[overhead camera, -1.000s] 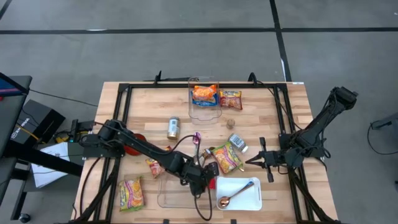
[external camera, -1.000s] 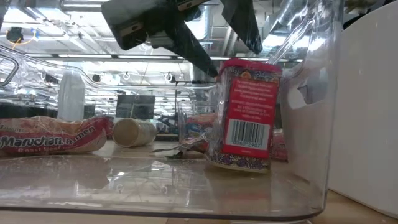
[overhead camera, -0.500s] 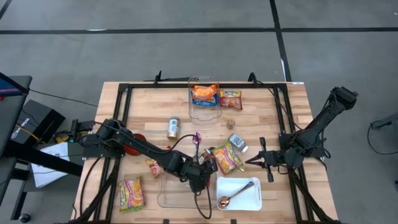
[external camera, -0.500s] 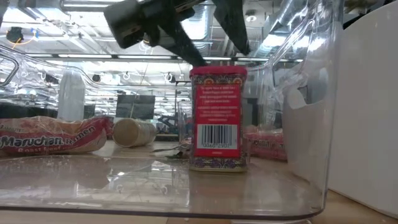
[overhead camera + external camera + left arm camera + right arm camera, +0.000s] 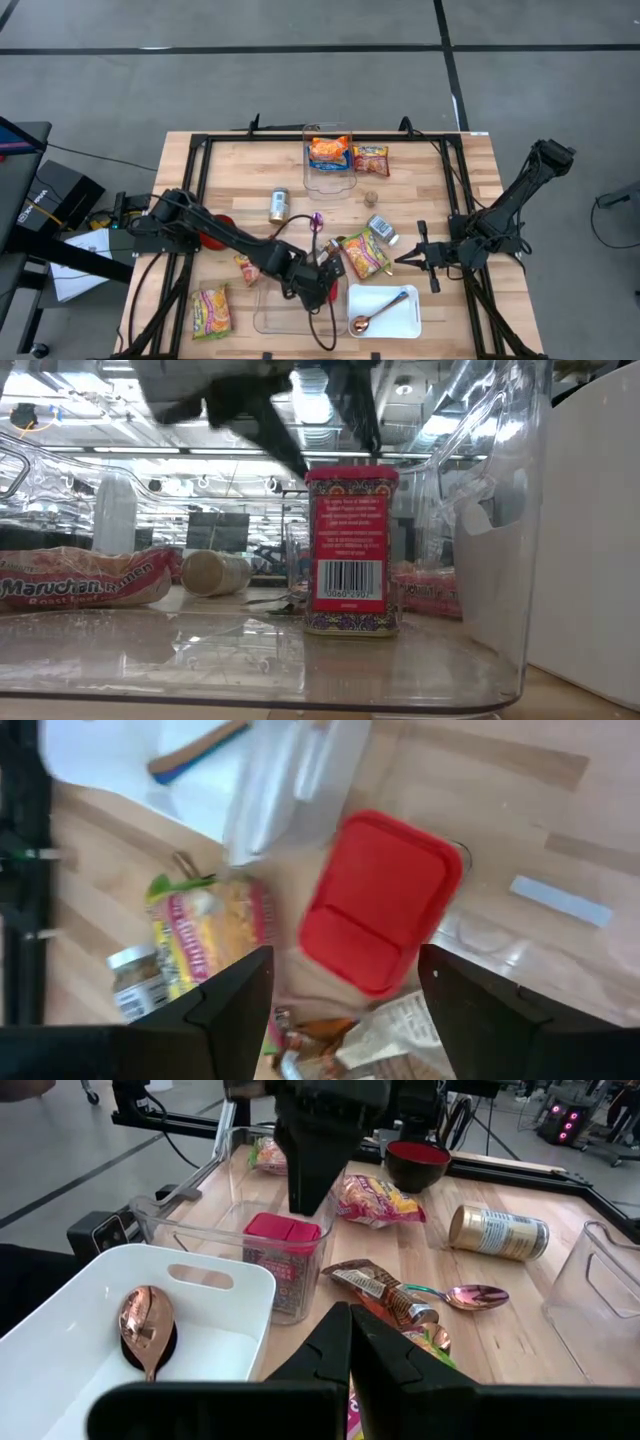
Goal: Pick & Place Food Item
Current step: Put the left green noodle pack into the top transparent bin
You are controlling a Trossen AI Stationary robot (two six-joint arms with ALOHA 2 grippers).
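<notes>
The left arm was stretched from its base at the table's nine o'clock edge toward the six o'clock side, its elbow bent low over the wood. The left gripper was held just past centre toward six o'clock, pointed downward, its two dark fingers spread well apart with nothing clamped between them. The right arm was folded down from its mount at the three o'clock edge, and the right gripper was kept low toward four o'clock, aimed at the table's centre, its fingers pressed fully together and empty.
</notes>
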